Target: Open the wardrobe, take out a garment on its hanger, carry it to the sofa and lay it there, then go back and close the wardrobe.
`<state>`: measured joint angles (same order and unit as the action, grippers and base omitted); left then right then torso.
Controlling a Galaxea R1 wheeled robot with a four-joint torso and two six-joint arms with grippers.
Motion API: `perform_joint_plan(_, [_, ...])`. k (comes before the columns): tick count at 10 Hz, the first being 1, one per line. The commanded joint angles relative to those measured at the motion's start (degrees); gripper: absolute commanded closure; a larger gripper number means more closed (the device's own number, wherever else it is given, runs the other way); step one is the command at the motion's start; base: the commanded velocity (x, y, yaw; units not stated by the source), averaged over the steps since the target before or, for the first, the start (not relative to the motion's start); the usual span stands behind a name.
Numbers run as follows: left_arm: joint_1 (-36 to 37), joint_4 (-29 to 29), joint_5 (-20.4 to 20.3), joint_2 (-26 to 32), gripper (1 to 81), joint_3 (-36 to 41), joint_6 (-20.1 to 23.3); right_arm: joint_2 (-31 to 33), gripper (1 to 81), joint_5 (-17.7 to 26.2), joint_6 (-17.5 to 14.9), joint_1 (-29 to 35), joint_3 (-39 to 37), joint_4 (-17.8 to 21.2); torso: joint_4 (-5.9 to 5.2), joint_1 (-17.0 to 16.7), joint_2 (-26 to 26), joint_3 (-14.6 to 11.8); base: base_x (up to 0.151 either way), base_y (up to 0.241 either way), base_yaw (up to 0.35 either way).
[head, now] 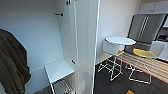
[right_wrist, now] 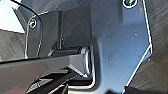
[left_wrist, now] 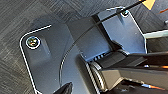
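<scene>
The wardrobe (head: 86, 37) stands open right in front of me in the head view. One tall white door is seen almost edge on in the middle of the picture, with dark hinges on the panel beside it. Inside, the white back wall and a low white shelf (head: 58, 70) show. A dark olive-green jacket (head: 11, 65) hangs at the far left, partly cut off by the picture's edge. Both wrist views look down past my own dark plate onto grey carpet (left_wrist: 15, 22).
To the right of the wardrobe stand a round white table (head: 120, 40) and white wire-legged chairs, one with a yellow seat (head: 142, 53). A steel fridge (head: 146, 25) is at the back right. Dark carpet (head: 105, 82) lies in front of the chairs.
</scene>
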<state>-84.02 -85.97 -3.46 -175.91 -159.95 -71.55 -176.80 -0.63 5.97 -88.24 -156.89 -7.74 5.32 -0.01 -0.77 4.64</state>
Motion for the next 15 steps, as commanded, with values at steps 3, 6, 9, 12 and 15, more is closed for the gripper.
perform_joint_plan(3, [2.58, -0.52, 2.14, -0.06, 1.0, -0.10, 0.44, -0.16, 1.0, 3.01, -0.17, 2.05, -0.07, -0.08, 0.02, 0.01, 0.00, 0.00, 0.000, 0.000, 0.224])
perform_joint_plan(6, [2.58, -0.52, 2.23, -0.06, 1.0, -0.10, 0.44, -0.16, 1.0, 3.01, -0.17, 2.05, -0.07, -0.17, 0.00, 0.01, 0.00, 0.00, 0.000, 0.000, 0.223])
perform_joint_plan(9, [2.58, -0.43, 2.14, -0.06, 1.0, -0.10, 0.44, -0.24, 1.0, 3.01, -0.17, 2.13, -0.07, -0.08, 0.00, 0.01, 0.00, 0.00, 0.000, 0.000, 0.223])
perform_joint_plan(12, [2.58, -0.52, 2.14, -0.23, 1.0, -0.10, 0.44, -0.42, 1.0, 3.01, -0.17, 2.13, -0.07, -0.08, 0.00, 0.01, 0.00, 0.00, 0.000, 0.000, 0.223])
perform_joint_plan(15, [2.58, -0.52, 2.14, -0.41, 1.0, -0.10, 0.44, -0.42, 1.0, 3.01, -0.17, 2.14, 0.02, -0.17, 0.00, 0.01, 0.00, 0.00, 0.000, 0.000, 0.223])
